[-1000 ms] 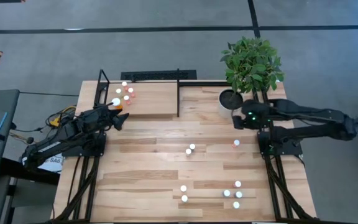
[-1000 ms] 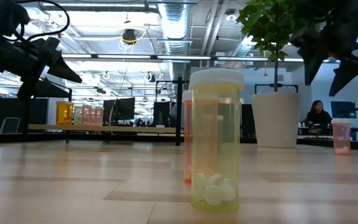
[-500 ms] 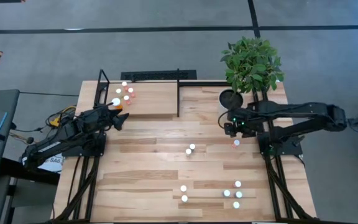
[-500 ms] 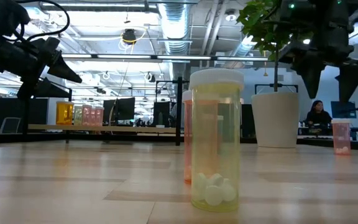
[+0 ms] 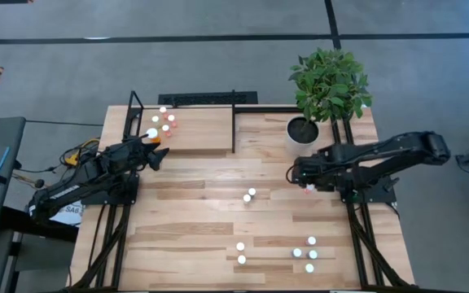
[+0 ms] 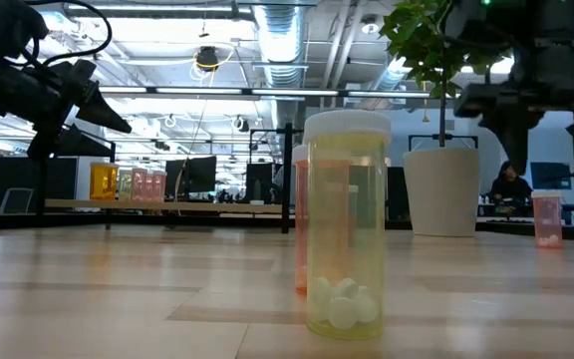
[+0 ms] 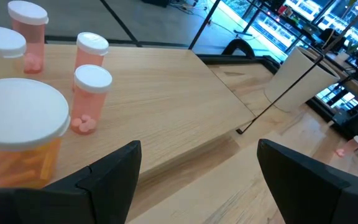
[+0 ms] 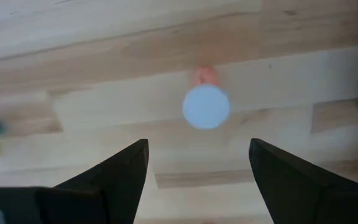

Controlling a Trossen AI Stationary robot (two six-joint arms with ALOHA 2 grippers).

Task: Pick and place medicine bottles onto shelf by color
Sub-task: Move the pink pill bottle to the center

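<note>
The right tool (image 8: 194, 177), fingers spread wide and holding nothing, hangs directly above a small white-capped pink medicine bottle (image 8: 206, 102) standing on the plank desk (image 5: 202, 220). The left tool (image 7: 197, 177), also open and empty, hovers at the light-wood shelf (image 7: 160, 112) beside orange and pink white-capped bottles (image 7: 92, 93).

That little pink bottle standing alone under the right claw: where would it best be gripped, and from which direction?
Probably from straight above, closing on the round sides just under the white cap. The pink bottle stands upright and alone on the table, with bare wood all around it, and the right gripper hangs over it, fingers open wider than the cap.
</note>
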